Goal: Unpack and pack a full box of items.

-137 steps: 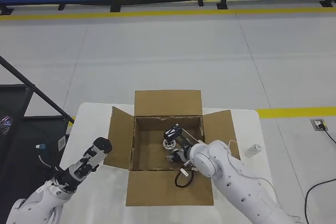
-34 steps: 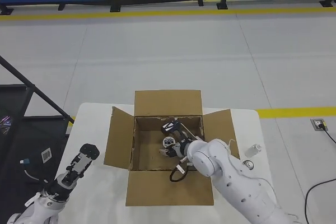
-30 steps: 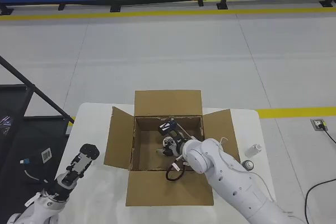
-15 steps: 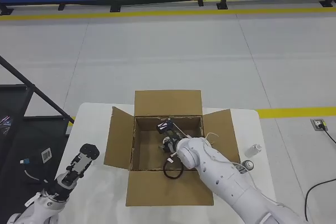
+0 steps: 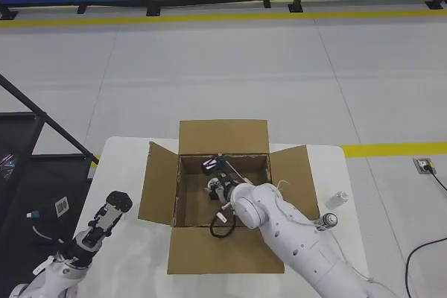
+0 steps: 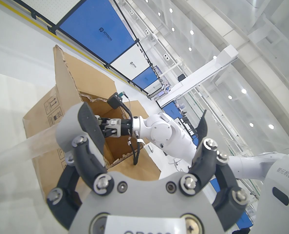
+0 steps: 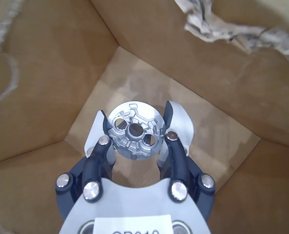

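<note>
An open cardboard box (image 5: 223, 136) stands mid-table with its flaps spread. My right gripper (image 7: 136, 113) is down inside the box (image 7: 159, 37), shut on a round silver metal part (image 7: 136, 132) with several holes, held above the bare box floor. In the top view the same gripper (image 5: 212, 186) sits near the middle of the box. My left gripper (image 6: 144, 122) is open and holds nothing; it hovers over the table's left part (image 5: 118, 201), well apart from the box (image 6: 69, 91).
A small clear bottle (image 5: 337, 199) and a small can (image 5: 329, 220) rest on the white table (image 5: 119, 160) right of the box. A black cable loop (image 5: 222, 227) hangs from the right arm inside the box. Ragged grey paper (image 7: 207, 25) clings to a box wall.
The right gripper has shifted left across the box interior with the metal part in it. The left arm drew back from the box earlier and has kept still for the last second.
</note>
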Tool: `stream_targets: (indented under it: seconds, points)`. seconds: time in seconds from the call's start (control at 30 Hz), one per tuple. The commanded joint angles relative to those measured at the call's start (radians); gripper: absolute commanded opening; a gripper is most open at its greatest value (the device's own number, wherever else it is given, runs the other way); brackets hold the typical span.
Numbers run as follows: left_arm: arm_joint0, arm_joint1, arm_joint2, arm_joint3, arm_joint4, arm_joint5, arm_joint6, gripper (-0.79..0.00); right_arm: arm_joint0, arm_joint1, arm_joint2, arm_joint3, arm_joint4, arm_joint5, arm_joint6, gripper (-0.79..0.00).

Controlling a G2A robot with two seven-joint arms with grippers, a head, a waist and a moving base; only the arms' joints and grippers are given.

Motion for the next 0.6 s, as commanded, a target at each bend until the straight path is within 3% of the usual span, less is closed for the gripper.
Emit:
stream_targets:
  seconds: [0.0,0.13,0.27,0.43,0.57]
  points:
    - [0.000,0.000,0.000,0.000,0.000,0.000,0.000,0.000,-0.087,0.031,0.052,-0.192,-0.067,0.014,0.049,-0.785]
    - [0.000,0.000,0.000,0.000,0.000,0.000,0.000,0.000,-0.301,0.091,0.177,-0.560,-0.185,-0.011,0.123,-0.785]
    - [0.000,0.000,0.000,0.000,0.000,0.000,0.000,0.000,-0.506,0.133,0.306,-0.839,-0.255,-0.074,0.123,-0.785]
    - [0.000,0.000,0.000,0.000,0.000,0.000,0.000,0.000,-0.716,0.166,0.478,-1.070,-0.279,-0.148,0.072,-0.785]
    - [0.000,0.000,0.000,0.000,0.000,0.000,0.000,0.000,-0.846,0.181,0.615,-1.171,-0.263,-0.178,0.010,-0.785]
